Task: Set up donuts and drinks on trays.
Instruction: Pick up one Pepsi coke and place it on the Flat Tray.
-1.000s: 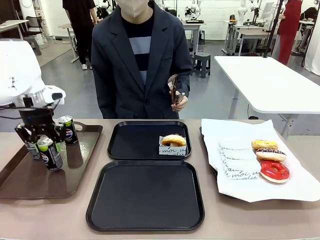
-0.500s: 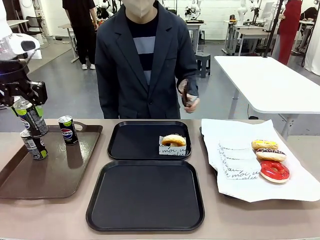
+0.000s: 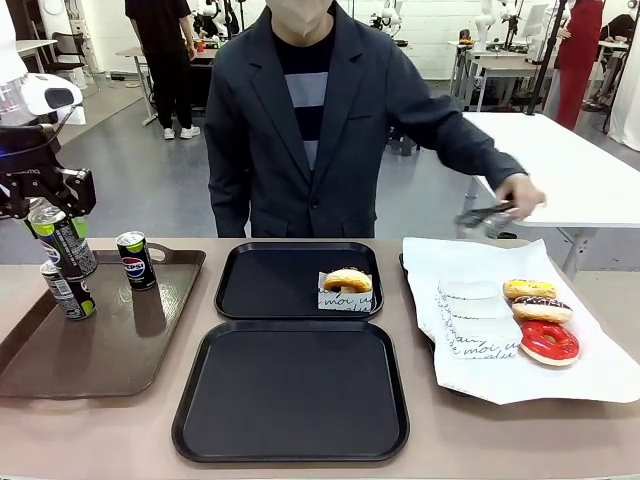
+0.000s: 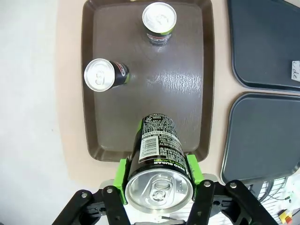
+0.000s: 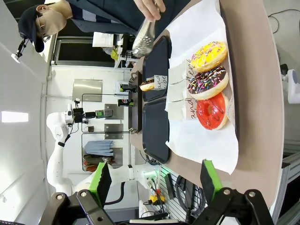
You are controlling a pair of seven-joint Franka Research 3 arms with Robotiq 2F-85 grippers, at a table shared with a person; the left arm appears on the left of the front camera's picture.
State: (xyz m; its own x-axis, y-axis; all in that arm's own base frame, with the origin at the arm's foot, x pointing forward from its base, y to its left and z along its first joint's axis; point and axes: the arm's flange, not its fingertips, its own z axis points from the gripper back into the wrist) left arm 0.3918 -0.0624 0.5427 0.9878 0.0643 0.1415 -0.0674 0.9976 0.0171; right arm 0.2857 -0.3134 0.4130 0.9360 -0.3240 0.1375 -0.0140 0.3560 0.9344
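Observation:
My left gripper (image 3: pixel 47 210) is shut on a dark drink can (image 3: pixel 66 245), held tilted above the brown tray's (image 3: pixel 120 350) near part. From the left wrist, the can (image 4: pixel 157 140) sits between the green pads (image 4: pixel 122 177) of that gripper (image 4: pixel 158 180). Two more cans (image 3: pixel 135 260) (image 3: pixel 68 290) stand on the brown tray. Two black trays lie mid-table: the near one (image 3: pixel 290 390) bare, the far one (image 3: pixel 270 285) carrying a sleeved donut (image 3: pixel 347 281). My right gripper (image 5: pixel 157 183) is open, holding nothing, well off from the yellow (image 5: pixel 208 55), chocolate (image 5: pixel 207 82) and red (image 5: pixel 212 111) donuts.
The three donuts (image 3: pixel 540 310) lie on white paper (image 3: pixel 480 330) with spare sleeves on their left. The person stands at the far edge, one hand holding tongs (image 3: pixel 490 213) out over the paper's far side. A white table (image 3: pixel 560 160) stands behind on the right.
My left gripper lifted the can off the brown tray, almost straight up. The person's hand with the tongs swung from the chest out to the right, over the paper.

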